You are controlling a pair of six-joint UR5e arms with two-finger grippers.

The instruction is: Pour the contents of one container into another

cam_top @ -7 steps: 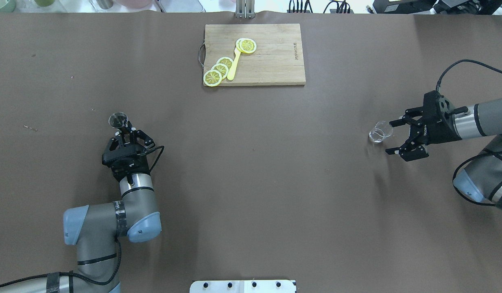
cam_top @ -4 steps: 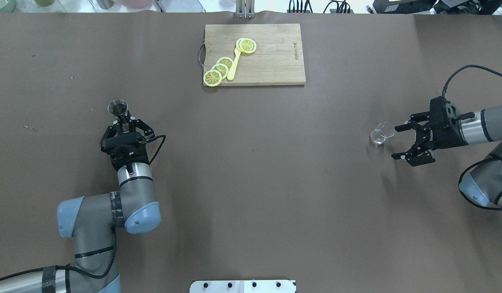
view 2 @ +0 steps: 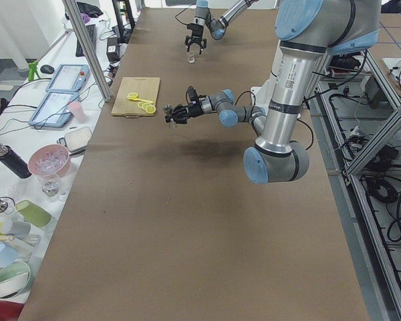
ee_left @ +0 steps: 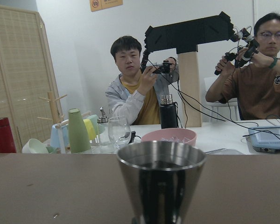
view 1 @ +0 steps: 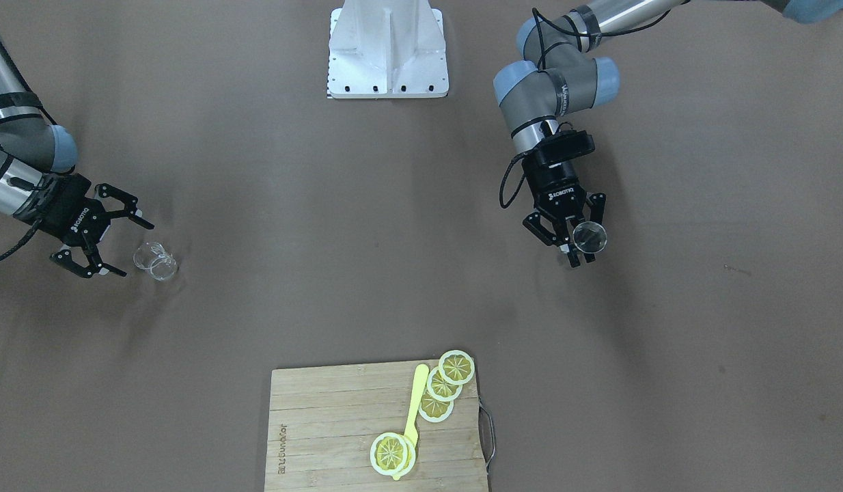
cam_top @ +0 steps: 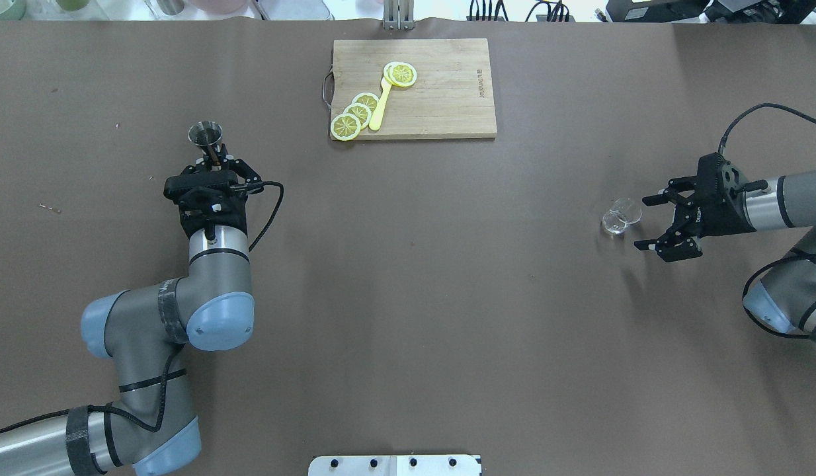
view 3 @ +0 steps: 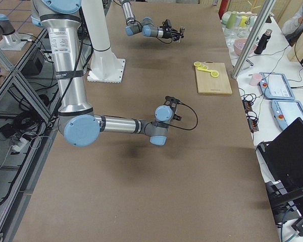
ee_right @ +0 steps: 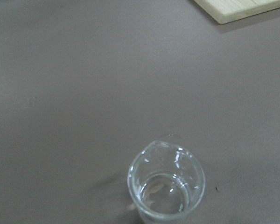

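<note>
A steel cone-shaped cup (cam_top: 205,134) stands upright above the table's left half, with my left gripper (cam_top: 213,159) shut on its lower part. It fills the bottom centre of the left wrist view as the steel cup (ee_left: 161,182), dark inside; the front-facing view shows its round mouth (view 1: 590,236). A small clear glass beaker (cam_top: 621,216) with a pouring lip stands on the table at the right. My right gripper (cam_top: 645,223) is open just beside it, apart from it. The right wrist view looks down into the beaker (ee_right: 166,184).
A wooden cutting board (cam_top: 441,99) with lemon slices (cam_top: 357,114) and a yellow utensil lies at the far middle. The white robot base (cam_top: 395,465) is at the near edge. Two people and assorted cups, a pink bowl (ee_left: 169,136) and bottles line the far side.
My left arm has carried the steel cup away from the robot, toward the far side of the table. The right gripper drew back a little, then edged closer to the beaker, staying open.
</note>
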